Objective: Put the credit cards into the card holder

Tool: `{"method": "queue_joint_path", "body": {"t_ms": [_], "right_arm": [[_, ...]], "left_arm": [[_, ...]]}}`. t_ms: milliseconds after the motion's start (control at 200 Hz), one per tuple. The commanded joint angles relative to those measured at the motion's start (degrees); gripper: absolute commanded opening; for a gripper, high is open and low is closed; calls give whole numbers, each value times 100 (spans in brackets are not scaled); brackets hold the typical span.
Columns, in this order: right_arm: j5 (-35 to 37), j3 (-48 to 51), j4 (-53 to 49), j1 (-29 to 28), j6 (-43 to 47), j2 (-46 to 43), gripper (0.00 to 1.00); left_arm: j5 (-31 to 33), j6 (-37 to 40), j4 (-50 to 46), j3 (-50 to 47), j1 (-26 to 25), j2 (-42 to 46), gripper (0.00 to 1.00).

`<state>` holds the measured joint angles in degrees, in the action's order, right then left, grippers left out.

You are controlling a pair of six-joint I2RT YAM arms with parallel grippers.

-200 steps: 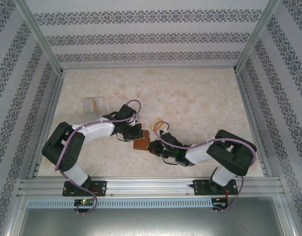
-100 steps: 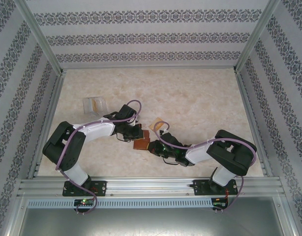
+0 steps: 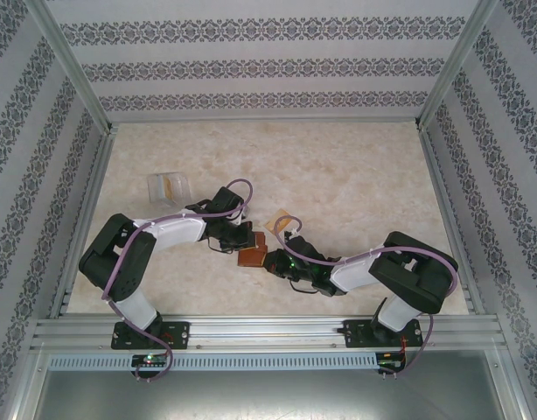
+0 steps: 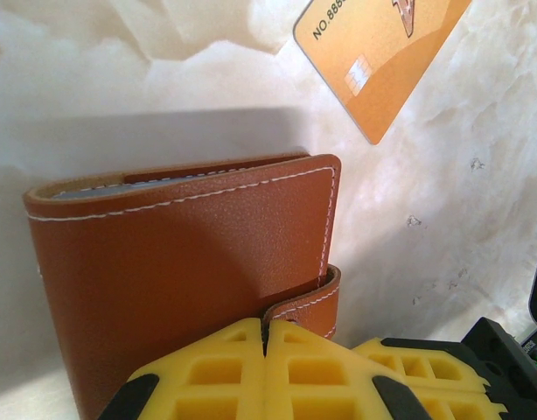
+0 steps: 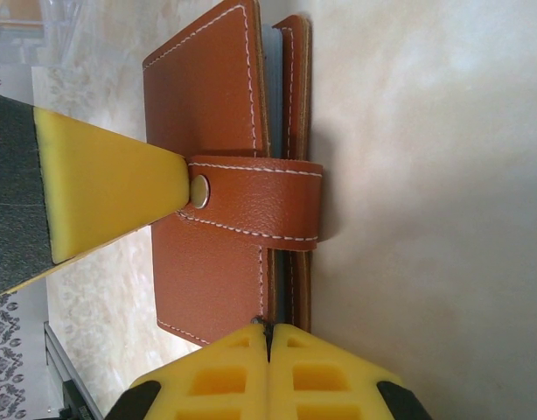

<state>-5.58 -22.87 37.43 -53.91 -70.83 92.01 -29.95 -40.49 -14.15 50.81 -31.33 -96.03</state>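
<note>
**A:** Near the front of the table, between the two wrists, is that the card holder?

**B:** Yes. The brown leather one, folded shut, with its snap tab wrapped over the edge and fastened.

**A:** What about the left gripper?

**B:** Its yellow fingers are pressed flat together with no gap. In the left wrist view they sit over the holder's face, at the end of the tab. From the right wrist camera, the joined tip touches the tab right at the metal stud.

**A:** And the right gripper?

**B:** Clenched as well, the two pads meeting in a thin seam. The holder's open edge runs straight down to that seam. I cannot tell whether a leaf of leather is pinched there or the tips merely butt against it.

**A:** So the holder sits between the two sets of tips?

**B:** It does, left tip on one face and right tips at the edge.

**A:** Any cards nearby?

**B:** An orange card lies on the table just beyond the holder, not touching it or either gripper.
</note>
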Motion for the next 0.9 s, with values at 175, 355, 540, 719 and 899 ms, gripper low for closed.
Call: {"method": "queue_joint_path", "body": {"t_ms": [175, 355, 540, 719, 899], "right_arm": [[173, 44, -263, -67, -90, -34, 0], [172, 38, -265, -63, -98, -16, 0], [167, 29, -271, -65, -106, 4, 0], [172, 51, -271, -58, -124, 6, 0], [155, 11, -289, -58, -112, 19, 0]], "left_arm": [[97, 175, -249, -18, 100, 262, 0], [116, 152, -207, -59, 100, 279, 0], [-55, -73, 158, -239, 101, 154, 0], [-8, -91, 155, -376, 102, 277, 0], [58, -38, 87, -403, 98, 246, 0]]}}
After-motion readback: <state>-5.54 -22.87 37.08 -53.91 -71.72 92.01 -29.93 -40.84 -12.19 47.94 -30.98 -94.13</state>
